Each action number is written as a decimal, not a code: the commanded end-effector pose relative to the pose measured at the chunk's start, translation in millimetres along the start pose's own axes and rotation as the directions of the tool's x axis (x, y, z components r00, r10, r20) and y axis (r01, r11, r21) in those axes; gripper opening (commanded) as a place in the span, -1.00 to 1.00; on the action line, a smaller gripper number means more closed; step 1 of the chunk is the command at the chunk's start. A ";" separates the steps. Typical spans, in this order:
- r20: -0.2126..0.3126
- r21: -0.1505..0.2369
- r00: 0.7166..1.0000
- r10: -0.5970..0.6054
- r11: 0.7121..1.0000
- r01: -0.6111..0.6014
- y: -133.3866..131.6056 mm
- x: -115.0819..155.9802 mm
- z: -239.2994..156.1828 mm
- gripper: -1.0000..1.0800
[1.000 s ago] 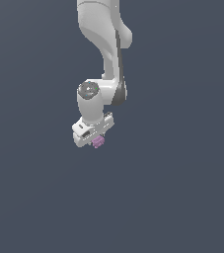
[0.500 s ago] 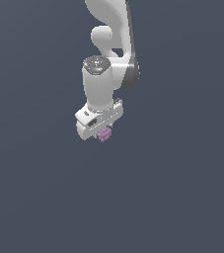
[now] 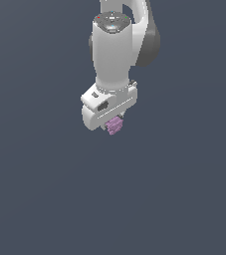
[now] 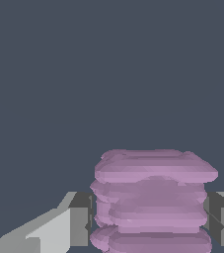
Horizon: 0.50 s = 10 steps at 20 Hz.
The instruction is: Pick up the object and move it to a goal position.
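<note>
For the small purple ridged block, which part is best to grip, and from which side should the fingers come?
Grip the purple block across its two opposite ridged sides, near mid-height, as the gripper does, one finger on each side. The ridges probably help against slipping, and the wider end layer protrudes beyond the fingers.

Plain dark grey-blue backdrop (image 3: 40, 189) fills both views; nothing else visible.

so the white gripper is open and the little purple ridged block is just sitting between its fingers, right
Not quite: the gripper isn't open, it is shut on the purple ridged block. The wrist view shows both fingers pressed against the block's sides. In the exterior view the block does sit between the fingers, under the white gripper.
</note>
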State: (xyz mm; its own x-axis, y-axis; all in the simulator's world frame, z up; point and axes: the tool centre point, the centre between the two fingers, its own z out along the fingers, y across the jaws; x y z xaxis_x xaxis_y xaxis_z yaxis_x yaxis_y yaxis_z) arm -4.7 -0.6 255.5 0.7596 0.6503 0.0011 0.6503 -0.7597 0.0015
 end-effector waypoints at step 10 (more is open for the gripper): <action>0.001 0.002 1.000 0.001 1.000 -0.001 -4.6 18.4 -39.3 -1.00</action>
State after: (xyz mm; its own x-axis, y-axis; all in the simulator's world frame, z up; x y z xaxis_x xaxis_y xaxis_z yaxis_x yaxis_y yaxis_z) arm 5.6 14.3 292.8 0.7600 0.6499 0.0008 0.6499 -0.7600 0.0005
